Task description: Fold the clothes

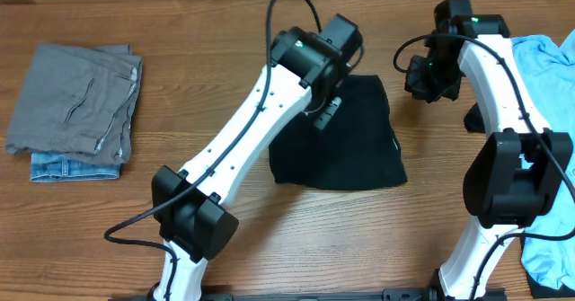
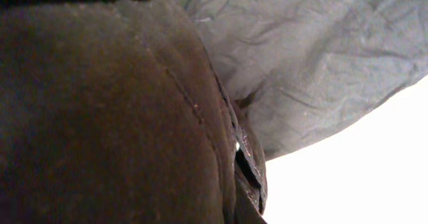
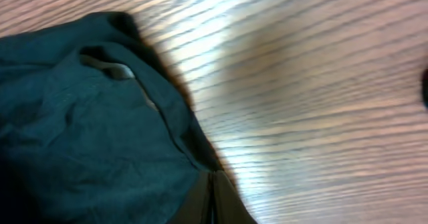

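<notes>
The black garment [image 1: 340, 144] lies folded into a rough square at the table's middle. My left gripper [image 1: 328, 110] is raised off the table at its upper part. In the left wrist view the dark fabric [image 2: 107, 117] fills the picture and wraps close round the jaws [image 2: 246, 174], which look shut on it. My right gripper [image 1: 420, 78] hovers just right of the garment's upper right corner. In the right wrist view its fingers [image 3: 214, 207] are pressed together at the fabric's edge [image 3: 87, 137], with bare wood to the right.
A folded grey piece [image 1: 76, 99] lies on a denim piece [image 1: 72, 168] at the far left. A light blue T-shirt [image 1: 539, 63] lies crumpled along the right edge, partly under my right arm. Bare wood table [image 1: 180, 31] surrounds them.
</notes>
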You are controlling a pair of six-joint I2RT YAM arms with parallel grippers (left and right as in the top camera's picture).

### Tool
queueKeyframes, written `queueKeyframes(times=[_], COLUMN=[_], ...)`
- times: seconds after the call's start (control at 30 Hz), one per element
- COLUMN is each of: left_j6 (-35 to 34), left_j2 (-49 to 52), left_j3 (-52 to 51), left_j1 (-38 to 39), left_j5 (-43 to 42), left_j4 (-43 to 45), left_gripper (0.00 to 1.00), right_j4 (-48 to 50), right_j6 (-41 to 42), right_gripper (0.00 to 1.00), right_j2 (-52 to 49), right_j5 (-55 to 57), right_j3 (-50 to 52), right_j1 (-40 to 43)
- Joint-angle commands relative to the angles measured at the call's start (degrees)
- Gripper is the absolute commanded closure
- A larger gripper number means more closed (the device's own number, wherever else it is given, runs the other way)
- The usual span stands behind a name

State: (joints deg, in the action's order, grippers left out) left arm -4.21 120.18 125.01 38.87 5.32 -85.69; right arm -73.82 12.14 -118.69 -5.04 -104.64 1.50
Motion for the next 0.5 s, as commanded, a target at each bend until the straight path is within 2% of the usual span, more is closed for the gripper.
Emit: queueKeyframes(times=[0.0, 0.47], left_j6=[1.36, 2.12], left_j2=[2.67, 6.16], left_j3=[-0.17, -0.15], left_j1=[1.25, 3.96], left_j5=[-0.94, -5.18], left_j4=[0.52, 4.83], left_gripper=[0.92, 0.96], right_j4=[-0.02, 0.2], right_j6=[-0.22, -0.2], right_gripper=[0.96, 0.96], right_j2=[-0.26, -0.26], right_j5=[0.28, 0.26], right_j3=[0.44, 0.44], right_j1=[0.83, 0.83])
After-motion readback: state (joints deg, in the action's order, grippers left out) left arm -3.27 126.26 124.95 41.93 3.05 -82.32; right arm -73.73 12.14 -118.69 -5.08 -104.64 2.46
